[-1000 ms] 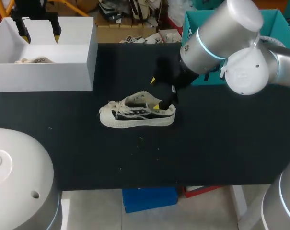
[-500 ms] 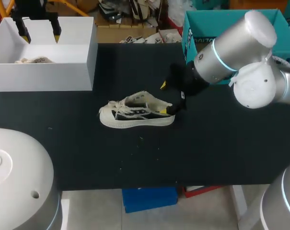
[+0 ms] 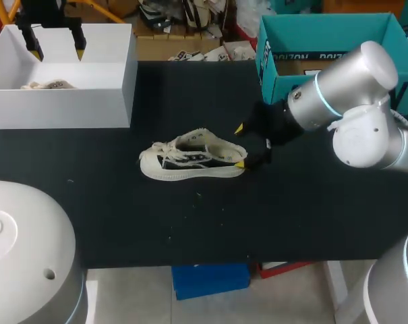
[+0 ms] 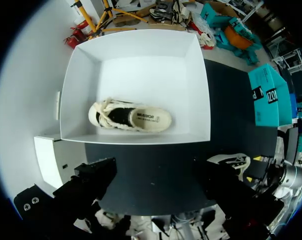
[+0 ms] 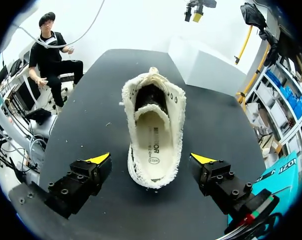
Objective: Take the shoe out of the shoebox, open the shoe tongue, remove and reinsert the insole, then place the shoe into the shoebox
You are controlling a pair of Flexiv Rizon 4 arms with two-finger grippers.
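Note:
A cream low-top shoe with dark sides lies on the black table, toe to the left. In the right wrist view the shoe points away, tongue folded forward, cream insole showing inside. My right gripper is open at the heel, its yellow tips on either side; the right gripper holds nothing. My left gripper hangs open above the white shoebox, where a second shoe lies. The left gripper's dark fingers stand wide apart.
A teal box stands at the back right, close behind my right arm. The white shoebox fills the back left corner. The shoe on the table lies near the table's middle.
My right gripper has drawn back to the right, from over the shoe's heel opening to just behind the heel. The shoe and the left arm have stayed put.

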